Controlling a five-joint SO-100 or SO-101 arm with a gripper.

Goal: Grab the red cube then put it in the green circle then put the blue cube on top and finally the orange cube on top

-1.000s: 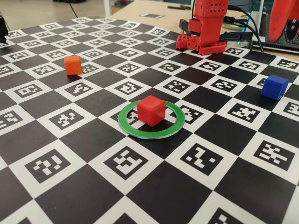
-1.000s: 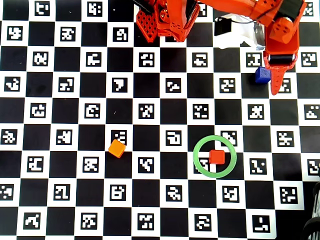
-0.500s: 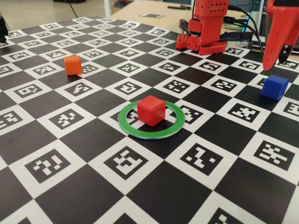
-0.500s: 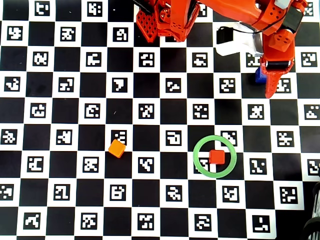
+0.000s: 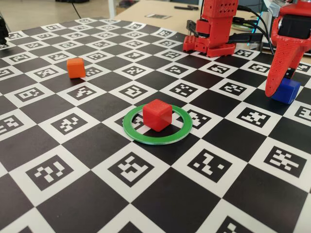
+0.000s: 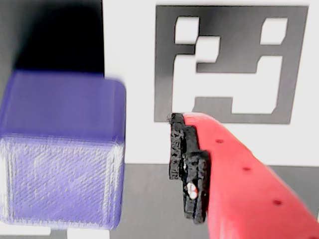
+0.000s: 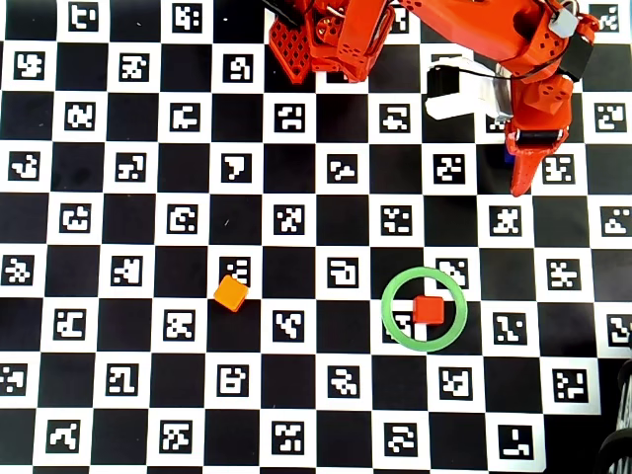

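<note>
The red cube [image 5: 157, 114] [image 7: 428, 310] sits inside the green circle [image 5: 158, 140] [image 7: 424, 272]. At the left the orange cube [image 5: 76, 67] [image 7: 230, 293] stands alone. In the fixed view the blue cube [image 5: 287, 91] is at the far right on the board, partly behind my gripper [image 5: 276, 91], which is down beside it and open. In the wrist view the blue cube [image 6: 62, 149] fills the left side. One red finger [image 6: 234, 174] with a black pad stands right of it across a small gap; the other finger is out of frame. From overhead the gripper [image 7: 520, 183] covers all but a sliver of the blue cube [image 7: 508, 155].
The board is a black-and-white marker checkerboard [image 5: 146, 194]. The arm's red base [image 5: 214, 29] [image 7: 326, 39] stands at the far edge, with cables and a white part [image 7: 459, 89] beside it. A dark object shows at the overhead view's bottom right corner [image 7: 620, 449].
The gripper has come down from above the board's right side to the blue cube and now stands around it. None of the three cubes has moved.
</note>
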